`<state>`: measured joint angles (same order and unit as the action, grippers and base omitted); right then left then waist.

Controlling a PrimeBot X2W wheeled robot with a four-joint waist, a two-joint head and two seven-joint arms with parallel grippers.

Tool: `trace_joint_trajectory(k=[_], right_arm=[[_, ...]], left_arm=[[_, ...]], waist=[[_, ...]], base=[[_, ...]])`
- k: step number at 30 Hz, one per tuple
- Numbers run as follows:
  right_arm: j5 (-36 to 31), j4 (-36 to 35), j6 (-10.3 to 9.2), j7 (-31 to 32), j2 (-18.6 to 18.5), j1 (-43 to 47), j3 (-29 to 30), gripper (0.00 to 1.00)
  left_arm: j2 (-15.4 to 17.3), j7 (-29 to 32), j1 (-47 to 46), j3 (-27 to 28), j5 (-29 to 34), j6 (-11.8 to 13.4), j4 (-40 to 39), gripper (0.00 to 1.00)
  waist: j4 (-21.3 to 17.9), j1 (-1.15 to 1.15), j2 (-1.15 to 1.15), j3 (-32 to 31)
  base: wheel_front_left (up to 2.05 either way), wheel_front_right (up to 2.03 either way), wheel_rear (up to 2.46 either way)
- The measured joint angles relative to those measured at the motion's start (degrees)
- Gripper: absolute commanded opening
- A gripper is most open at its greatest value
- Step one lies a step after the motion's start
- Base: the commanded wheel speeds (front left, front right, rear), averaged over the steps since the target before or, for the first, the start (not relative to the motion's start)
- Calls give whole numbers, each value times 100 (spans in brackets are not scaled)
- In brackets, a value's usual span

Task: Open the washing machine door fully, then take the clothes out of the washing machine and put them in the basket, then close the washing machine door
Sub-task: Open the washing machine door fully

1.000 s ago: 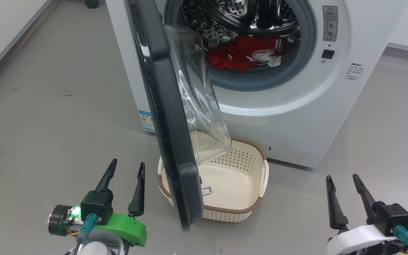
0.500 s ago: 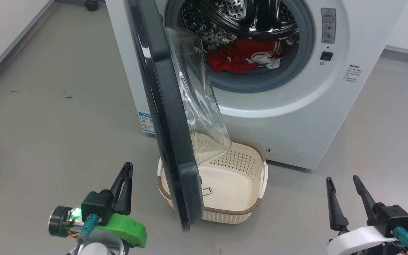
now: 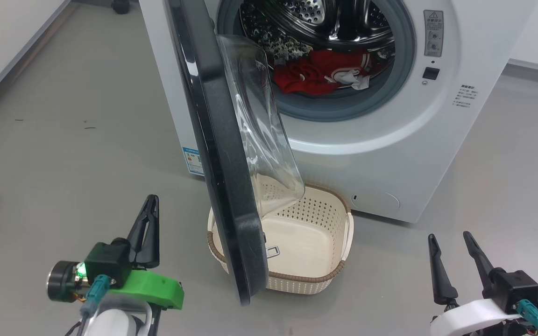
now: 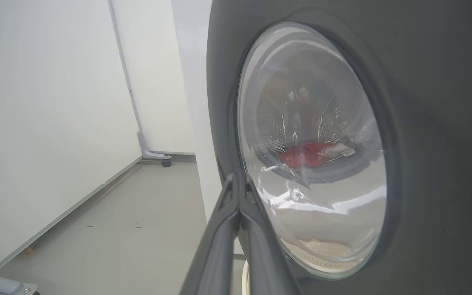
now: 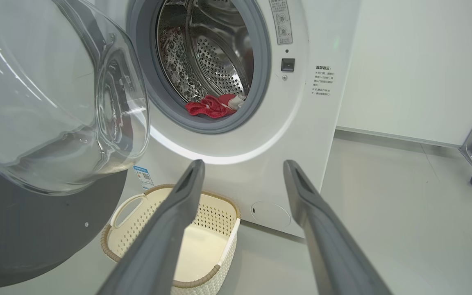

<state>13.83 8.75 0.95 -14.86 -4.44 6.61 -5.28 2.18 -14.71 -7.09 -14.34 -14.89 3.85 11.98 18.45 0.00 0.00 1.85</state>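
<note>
Left tool (image 3: pixel 152 198): fingers pressed flat together, nothing between them. It hangs low over the floor (image 3: pixel 63 140), left of the washing machine door (image 3: pixel 217 154) and apart from it in the head view. In the left wrist view the left tool (image 4: pixel 236 180) points at the door's outer face, tips lined up with the left rim of the glass window; can't tell if they touch.

Right tool (image 3: pixel 449 235): fingers spread wide, holding nothing. It sits low on the right, well apart from the door, and aims at the front of the washing machine (image 3: pixel 390 154).

The door is hinged on the machine's left side and stands about half open, swung out toward the robot, glass bowl facing the drum. Its lower edge hangs over the left part of the basket (image 3: pixel 315 210); contact unclear.

The basket is on the floor, just in front of the machine's base below the drum opening, with nothing in it.

The clothes (image 3: pixel 325 70) are red with white trim and lie bunched at the bottom of the drum, behind the grey rubber rim. They also show in the right wrist view (image 5: pixel 211 106).
</note>
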Motion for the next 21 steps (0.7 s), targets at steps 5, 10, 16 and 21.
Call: trace_joint_trajectory(k=[5,10,16,21], right_arm=[[-27,2,51,0,11,4,41,100],[-44,27,96,0,32,4,57,100],[-97,26,103,0,49,4,87,100],[-136,43,151,0,73,4,96,100]], left_arm=[[0,1,-131,193,-78,65,-532,0],[-2,-1,-569,288,4,92,-1541,0],[-2,-8,-898,56,80,29,-2668,0],[-1,-8,-985,-481,77,-198,-3152,0]], waist=[[3,0,0,16],[7,0,0,10],[4,0,0,-7],[-10,0,0,-43]], base=[[0,0,0],[0,0,0],[0,0,0],[0,0,0]])
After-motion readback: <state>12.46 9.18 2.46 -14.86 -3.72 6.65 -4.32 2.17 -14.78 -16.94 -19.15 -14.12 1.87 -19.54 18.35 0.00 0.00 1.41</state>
